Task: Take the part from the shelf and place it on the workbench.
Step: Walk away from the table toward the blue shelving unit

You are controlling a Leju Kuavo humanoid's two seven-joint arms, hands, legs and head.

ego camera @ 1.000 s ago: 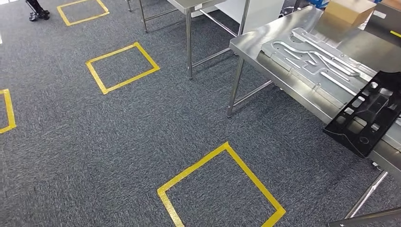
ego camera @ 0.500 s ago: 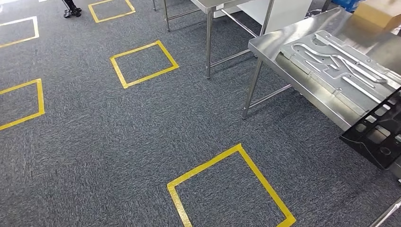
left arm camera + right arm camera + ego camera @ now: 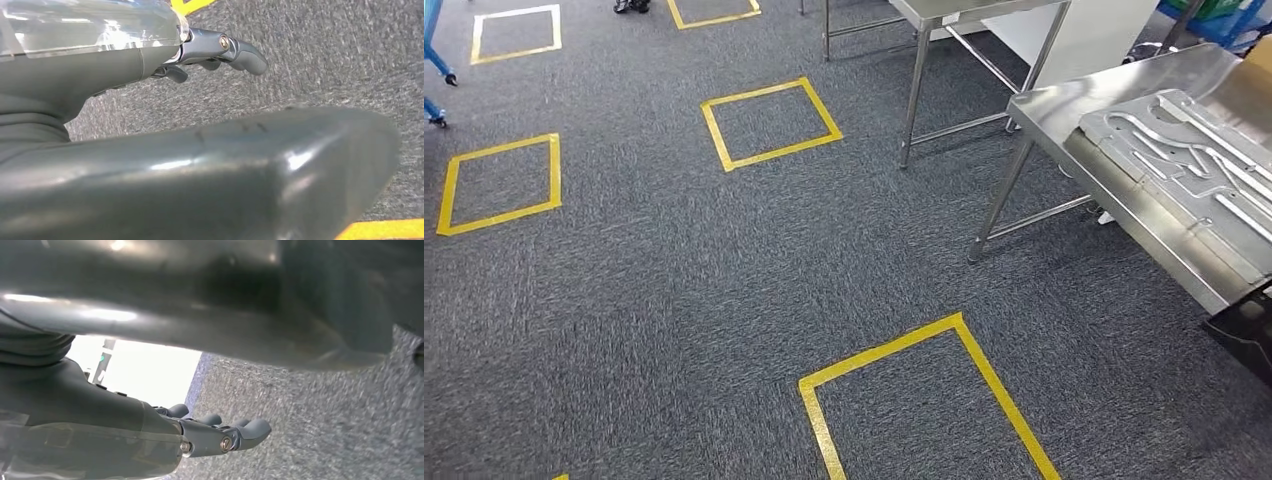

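Hanging low over the grey carpet (image 3: 674, 300), both hands carry nothing. Left hand (image 3: 220, 50): fingers (image 3: 247, 52) loosely extended, slightly apart, holding nothing. Right hand (image 3: 220, 437): fingers (image 3: 255, 429) in a relaxed row side by side, also bare.

Head view, nearest first: a yellow tape square (image 3: 884, 350) at the bottom centre. At the lower right edge, a corner of a black part (image 3: 1249, 335), cut off by the frame and just beside the near rim of the steel counter (image 3: 1064, 100); whether it rests on that rim, cannot tell. On the counter, right of frame, lies a silver grooved plate (image 3: 1184, 150), flat. Further up: a second tape square (image 3: 774, 154), then the legs of another counter (image 3: 944, 8) at the top.

Task's thing: cannot tell whether the black part is the piece meant or another one waits on a shelf.

Judgement on step: a walking or turning phase, no grasp in hand. To do it well:
- keep both arms tucked so neither hand clips the counter leg or the overhanging black part;
- use the tape squares as a standing mark, stopping square-on before reaching;
- spread the fingers only once the target is in the head view.

Writing, brands, labels: none legible anywhere; tape squares unmarked.
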